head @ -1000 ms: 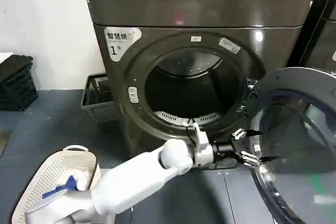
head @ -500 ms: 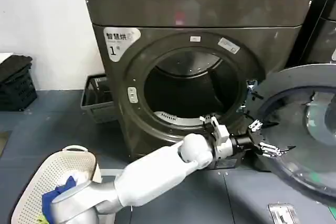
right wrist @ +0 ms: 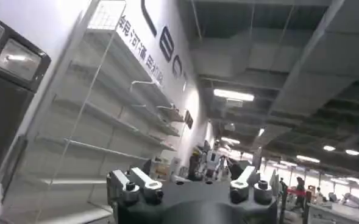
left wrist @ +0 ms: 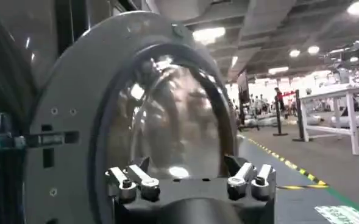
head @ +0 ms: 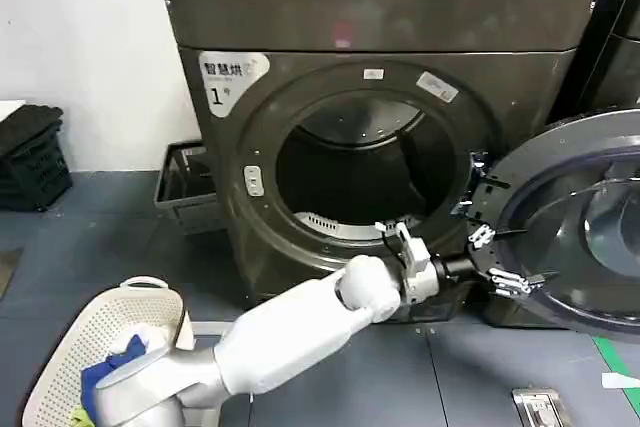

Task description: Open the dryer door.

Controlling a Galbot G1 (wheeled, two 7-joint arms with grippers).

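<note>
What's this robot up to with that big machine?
It is opening the dryer door. The door already stands swung wide to the right, leaving the drum open to view. The left gripper reaches across to the door's inner rim with its fingers open, not gripping anything. A white laundry basket sits on the floor by the robot.

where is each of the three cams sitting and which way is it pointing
Head view: on the robot's head, looking forward and down at the dryer; the left arm reaches to the swung-open dryer door, left gripper open at its inner rim.
Left wrist view: on the left wrist, facing the door's glass bulge; left gripper in the foreground.
Right wrist view: on the right wrist, angled up at wall shelving and ceiling; right gripper open.
Head and left wrist views share the door.
</note>
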